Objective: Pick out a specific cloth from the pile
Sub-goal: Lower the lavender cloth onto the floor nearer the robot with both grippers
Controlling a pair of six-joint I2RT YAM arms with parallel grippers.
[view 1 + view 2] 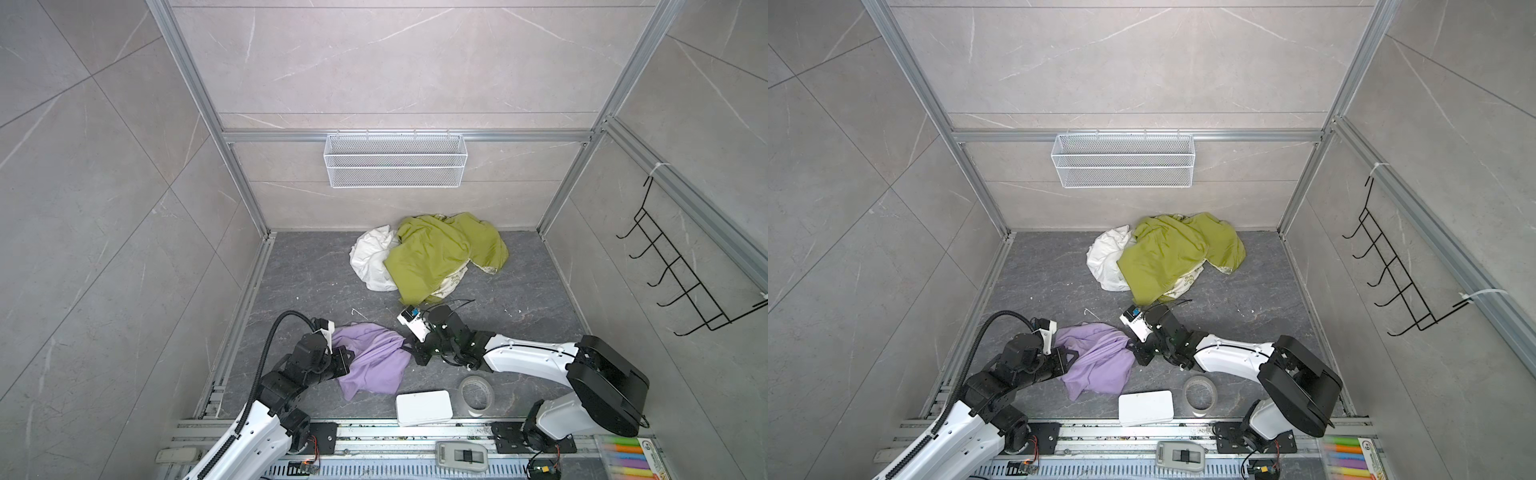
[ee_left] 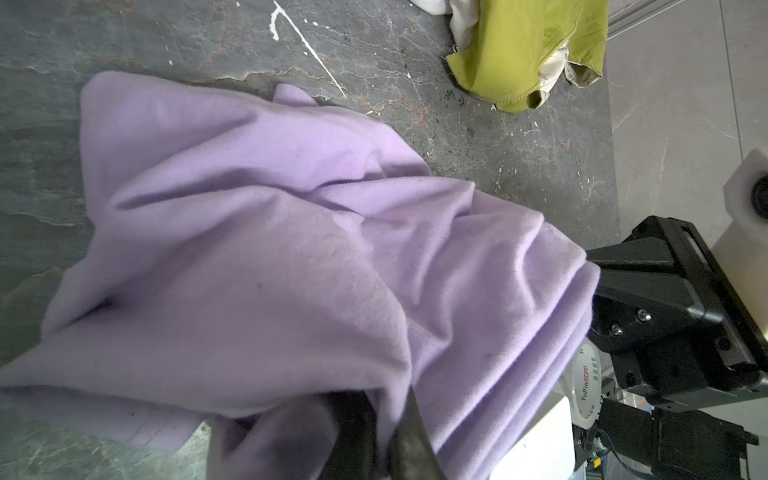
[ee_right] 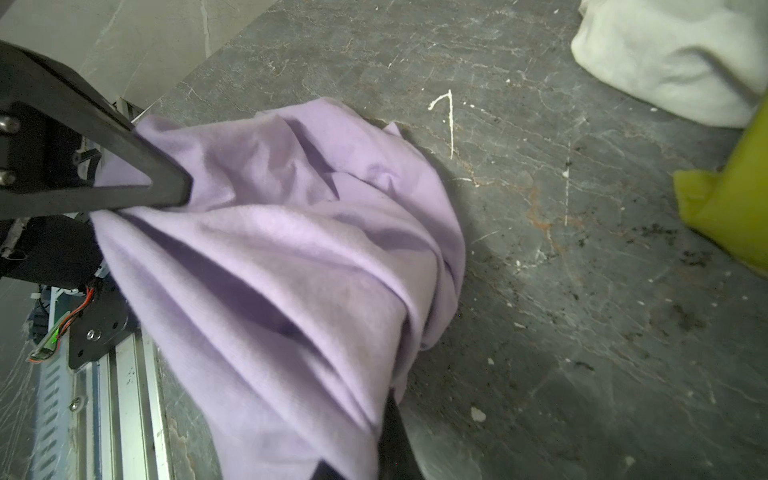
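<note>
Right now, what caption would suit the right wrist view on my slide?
Left gripper and right gripper both clamp the lavender cloth, apart from the white cloth and olive-green cloth.

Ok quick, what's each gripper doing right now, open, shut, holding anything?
Left gripper: closed, holding one side of the soft lavender fabric cloth.
Right gripper: closed, holding the opposite end of that cloth.
</note>
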